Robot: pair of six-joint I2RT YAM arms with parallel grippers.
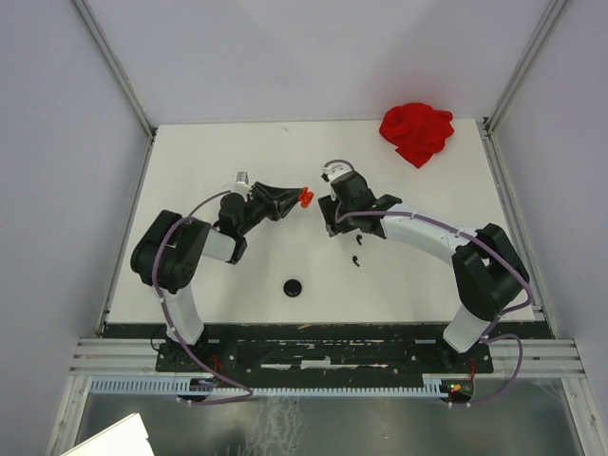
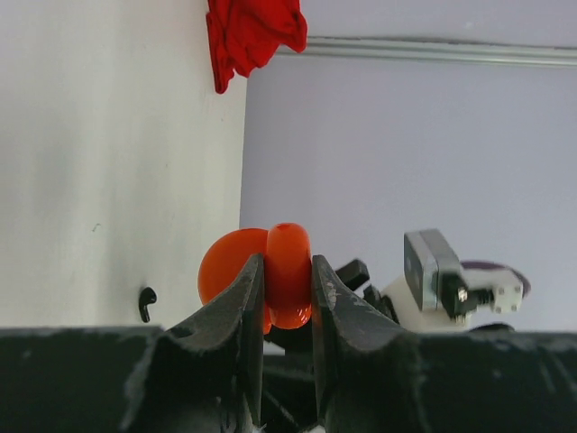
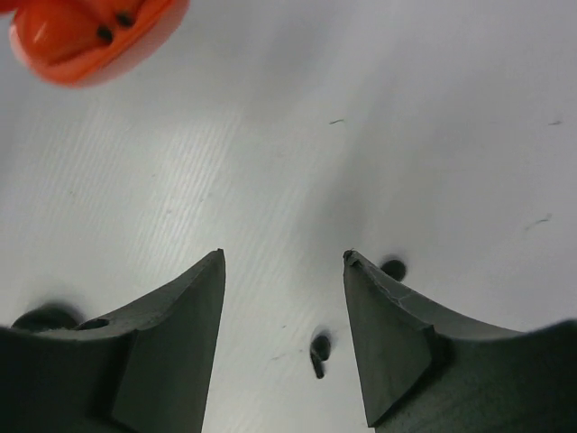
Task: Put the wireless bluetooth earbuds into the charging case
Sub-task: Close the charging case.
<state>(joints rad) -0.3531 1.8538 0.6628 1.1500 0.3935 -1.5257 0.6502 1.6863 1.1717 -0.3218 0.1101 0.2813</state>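
My left gripper (image 1: 290,199) (image 2: 287,263) is shut on the red charging case (image 1: 306,198) (image 2: 275,271), held above the table with its lid open. In the right wrist view the case (image 3: 90,32) shows two dark sockets. Two tiny black earbuds (image 1: 359,240) (image 1: 356,259) lie on the white table below my right gripper (image 1: 350,220). That gripper (image 3: 283,255) hangs open over them with nothing held. One earbud (image 3: 318,352) lies between its fingers, and another (image 3: 393,268) peeks out beside the right finger. The left wrist view also shows one earbud (image 2: 145,302).
A crumpled red cloth (image 1: 416,131) (image 2: 252,32) lies at the back right corner. A round black disc (image 1: 293,287) sits near the front middle of the table. Grey walls and metal rails (image 1: 114,66) enclose the white table (image 1: 209,161).
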